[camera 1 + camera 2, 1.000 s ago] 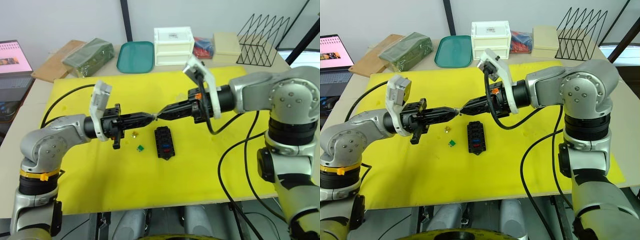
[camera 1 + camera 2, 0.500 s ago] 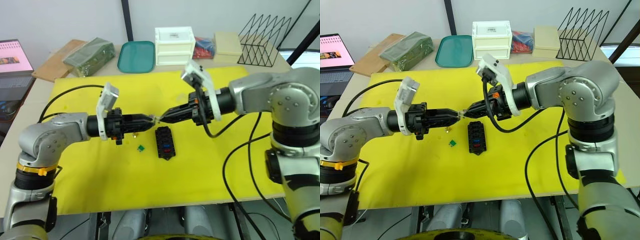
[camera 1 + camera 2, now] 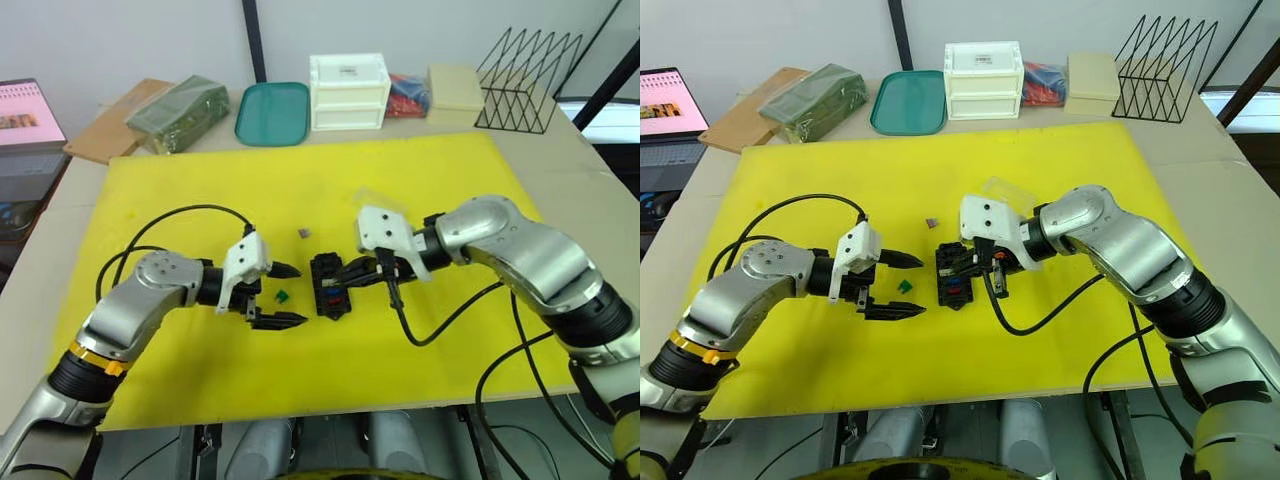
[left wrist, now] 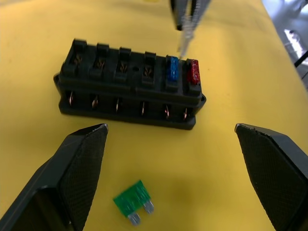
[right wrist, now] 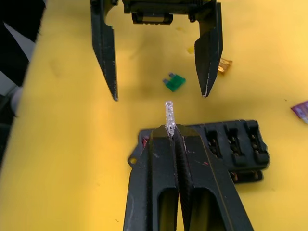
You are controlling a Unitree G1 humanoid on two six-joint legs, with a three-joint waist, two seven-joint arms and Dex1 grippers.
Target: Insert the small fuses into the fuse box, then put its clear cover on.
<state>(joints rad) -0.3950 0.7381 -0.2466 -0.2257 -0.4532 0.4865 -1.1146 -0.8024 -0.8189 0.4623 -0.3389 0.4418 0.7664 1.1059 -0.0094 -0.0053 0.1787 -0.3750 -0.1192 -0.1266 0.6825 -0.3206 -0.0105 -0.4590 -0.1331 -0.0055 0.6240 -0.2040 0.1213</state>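
Fuse box [image 3: 327,285] near the middle of the yellow mat [image 3: 180,180], long axis running from the near edge toward the far edge, between the two claws. Blue fuse [image 4: 172,70] and red fuse [image 4: 192,70] already seated side by side at one end of one row; remaining slots empty.

Right claw [image 5: 169,126] pinched shut on a clear, greyish fuse [image 5: 169,113], poised just above the box and nearer to it than the left one. Fuse tip close over the filled end in the left wrist view, so probably headed for a slot there; exact slot cannot be told.

Left claw [image 3: 283,296] spread wide, holding nothing, low over the mat just left of the box. Green fuse [image 3: 282,296] lying flat on the mat between those open fingers, just beside the box — the likely next pick for this arm.

Amber fuse [image 5: 224,65] beyond the left claw. Purple fuse [image 3: 303,233] farther toward the far edge, well apart from both claws. Clear cover [image 3: 1002,190] a little beyond the right claw, not yet on.
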